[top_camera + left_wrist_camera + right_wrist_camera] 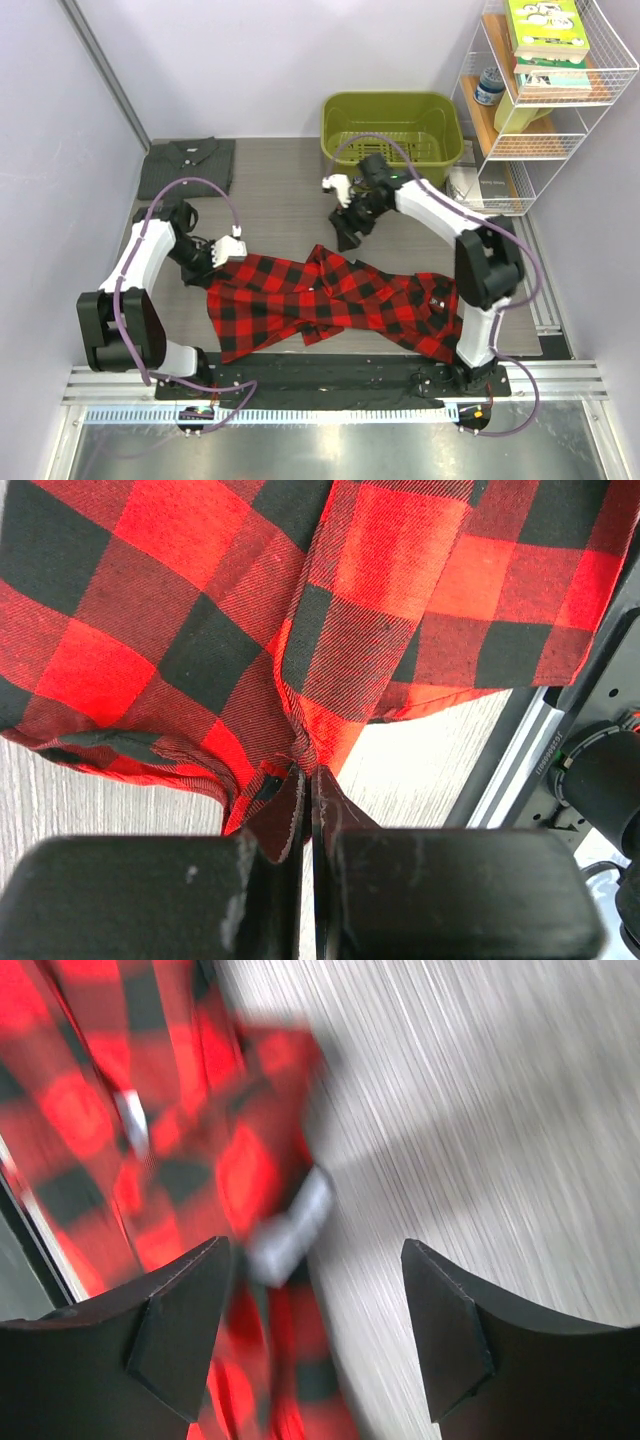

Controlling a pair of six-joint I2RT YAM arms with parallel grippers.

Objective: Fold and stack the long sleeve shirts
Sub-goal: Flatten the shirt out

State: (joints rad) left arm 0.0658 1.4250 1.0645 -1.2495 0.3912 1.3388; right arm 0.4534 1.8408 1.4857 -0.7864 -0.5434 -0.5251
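- Plaid shirt [330, 300]: rumpled, spread across table [280, 200] front-centre.
- L gripper [308, 845]: jaws together, pinching shirt's left edge.
- R gripper [312, 1280]: jaws apart, holds nothing; just past shirt's far edge.
- Grey shirt [187, 165]: folded, far-left corner.

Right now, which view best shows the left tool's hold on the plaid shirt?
Left wrist: the left tool is shut on a fold of the plaid shirt, seen close. Top external shows that tool only from afar, at the shirt's left edge; right wrist shows blurred plaid, not that tool.
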